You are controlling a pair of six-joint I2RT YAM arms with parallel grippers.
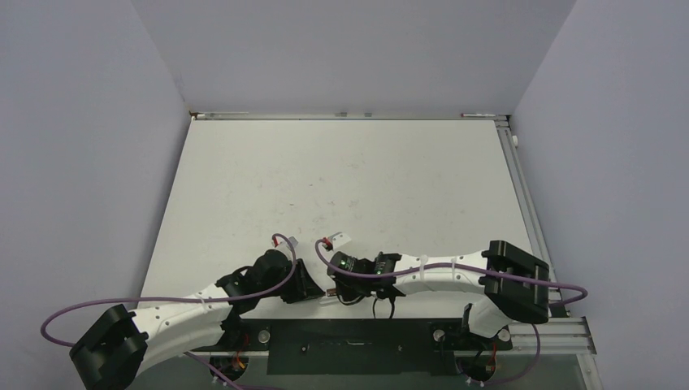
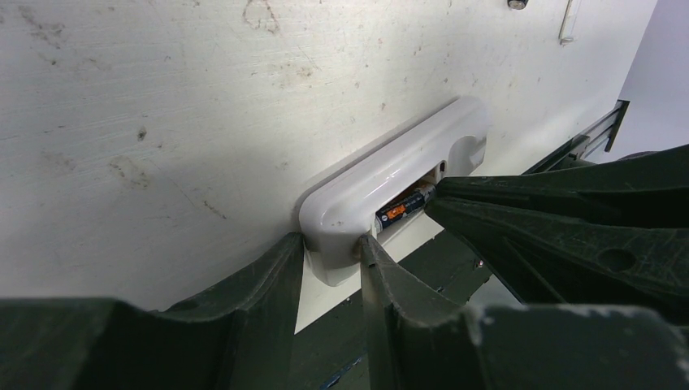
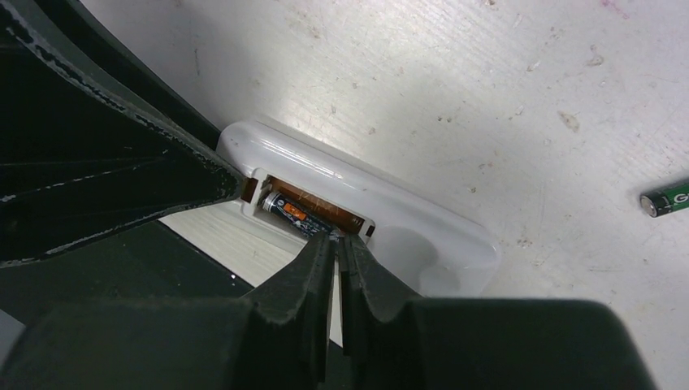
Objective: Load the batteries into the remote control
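Currently the remote control (image 2: pixel 390 162) lies bay-up at the near edge of the table (image 1: pixel 341 179), with the left gripper (image 2: pixel 331 248) clamped on its end. Closed, the right gripper (image 3: pixel 335 242) noses the seated battery (image 3: pixel 294 214). It looks light, slick and apt to roll, so press it rather than pinch.

A white table (image 1: pixel 341 171), scuffed and flecked with dark stains, fills the scene. Plain pale grey walls (image 1: pixel 349 49) close it in at the left, back and right. A metal rail (image 1: pixel 520 187) runs along its right edge, and a black plate (image 1: pixel 349 353) lies along the near edge. A small white piece (image 1: pixel 340 240) with a red bit sits on the right arm's wrist.
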